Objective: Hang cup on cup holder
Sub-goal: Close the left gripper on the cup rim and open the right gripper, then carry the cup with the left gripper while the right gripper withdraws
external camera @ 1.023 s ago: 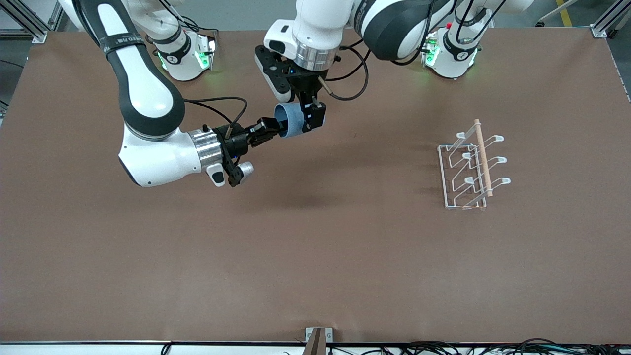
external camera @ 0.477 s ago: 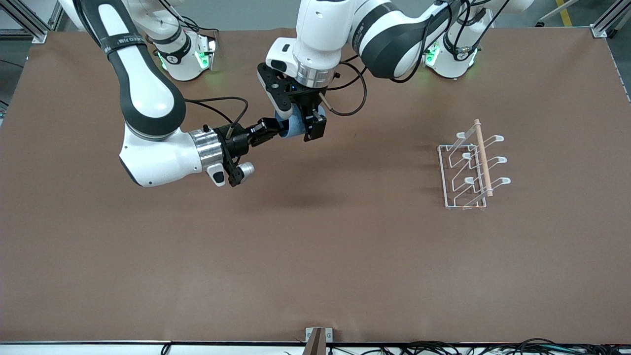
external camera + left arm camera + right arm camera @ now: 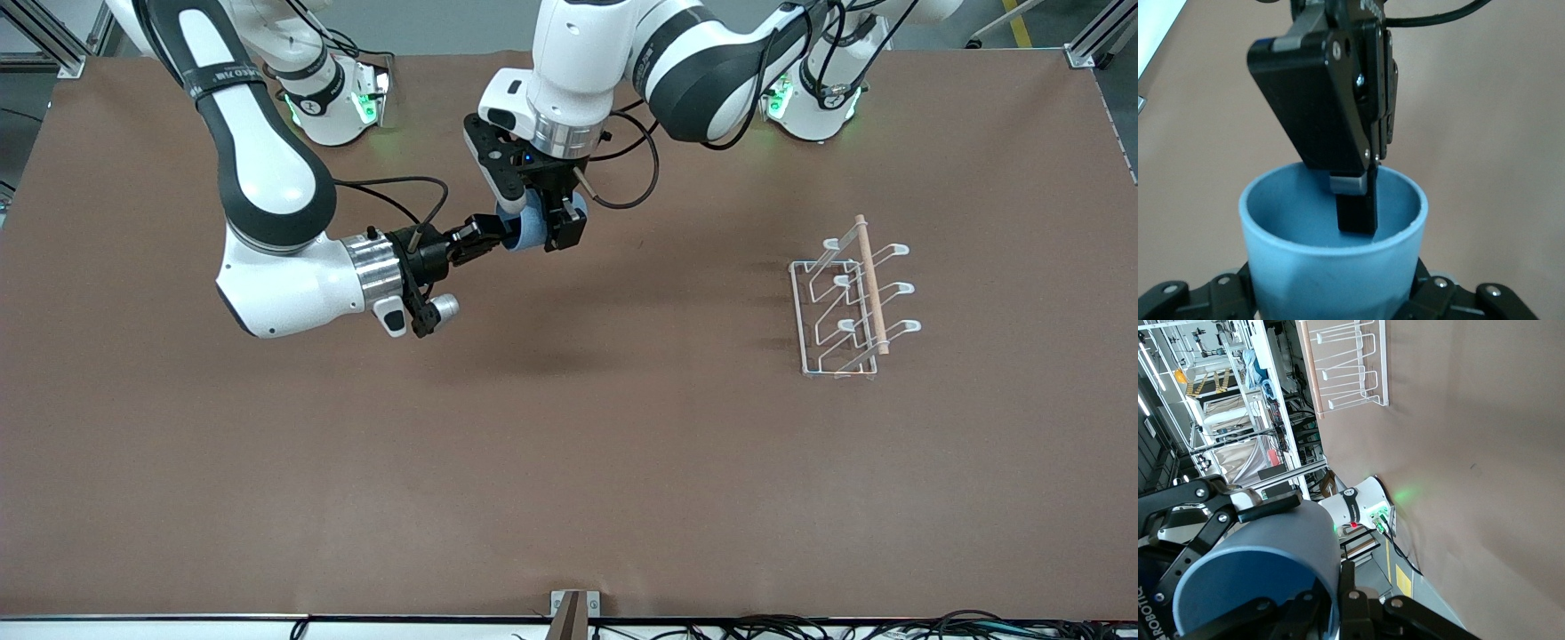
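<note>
Cup [image 3: 526, 231] is in the air over the table [image 3: 569, 462], gripped by both tools. Right gripper [image 3: 494, 236] pinches its rim, one finger [image 3: 1357, 203] inside. Left gripper [image 3: 544, 224] clamps the cup's body from above. Holder [image 3: 849, 298] stands at 3 o'clock from the cup, well apart, toward the left arm's end.

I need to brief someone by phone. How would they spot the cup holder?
On the brown table, look toward the left arm's end, away from both grippers. The cup holder is a white wire rack with looped prongs, alone in having a wooden rod along its top.
</note>
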Robot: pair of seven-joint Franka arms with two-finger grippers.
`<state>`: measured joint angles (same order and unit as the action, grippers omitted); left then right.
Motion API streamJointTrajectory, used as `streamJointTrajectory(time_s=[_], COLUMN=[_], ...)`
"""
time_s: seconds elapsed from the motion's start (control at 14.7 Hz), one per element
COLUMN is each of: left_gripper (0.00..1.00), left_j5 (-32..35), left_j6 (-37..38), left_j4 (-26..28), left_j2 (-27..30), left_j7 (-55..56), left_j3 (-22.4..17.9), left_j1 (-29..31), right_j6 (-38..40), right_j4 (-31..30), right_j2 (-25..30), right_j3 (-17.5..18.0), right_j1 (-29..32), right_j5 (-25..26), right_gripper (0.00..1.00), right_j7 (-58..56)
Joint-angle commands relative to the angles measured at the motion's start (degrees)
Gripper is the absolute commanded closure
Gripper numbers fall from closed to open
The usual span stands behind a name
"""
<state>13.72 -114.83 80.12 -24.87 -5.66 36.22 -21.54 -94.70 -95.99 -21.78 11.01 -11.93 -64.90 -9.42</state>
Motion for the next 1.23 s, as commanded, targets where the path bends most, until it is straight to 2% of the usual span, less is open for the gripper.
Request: streamJointTrajectory(time_s=[0.0,0.2,0.41,0.55,0.68,0.89,1.02,1.16], left_gripper=[0.42,0.42,0.42,0.42,0.42,0.42,0.42,0.42], left_j5=[1.05,1.05,1.05,1.57,3.67,10.69,14.04,19.38], left_j6=[-0.22,0.22,4.16,7.76,12.23,19.79,27.25,34.2], left_j4=[0.91,0.82,0.56,0.65,0.74,0.56,0.56,0.65], left_j2=[0.35,0.7,1.14,1.14,1.14,1.23,1.93,1.84], left_j7=[-0.67,-0.58,-0.67,-2.07,-5.05,-7.61,-8.84,-10.42], left_j3=[0.16,0.16,0.08,0.08,0.08,0.08,0.08,0.08], left_j1=[0.53,1.49,2.55,4.57,6.76,7.73,8.35,8.96], right_j6=[0.75,0.49,0.05,-0.31,-0.57,-0.83,-1.62,-1.63], right_j4=[1.07,1.59,1.6,1.25,0.9,-1.82,-2.01,-0.96], right_j2=[0.33,0.42,0.42,0.68,1.65,6.03,9.11,11.05], right_j3=[-0.11,-0.2,-0.72,-1.68,-4.31,-8.01,-9.25,-10.3], right_j1=[-0.29,0.15,1.12,2.43,2.53,2.44,2.79,4.19], right_j5=[-0.22,-0.05,0.13,3.44,12.21,25.22,36.64,44.83], right_gripper=[0.0,0.0,0.0,0.0,0.0,0.0,0.0,0.0], right_j7=[3.17,3.18,3.26,3.35,4.4,4.49,4.75,7.12])
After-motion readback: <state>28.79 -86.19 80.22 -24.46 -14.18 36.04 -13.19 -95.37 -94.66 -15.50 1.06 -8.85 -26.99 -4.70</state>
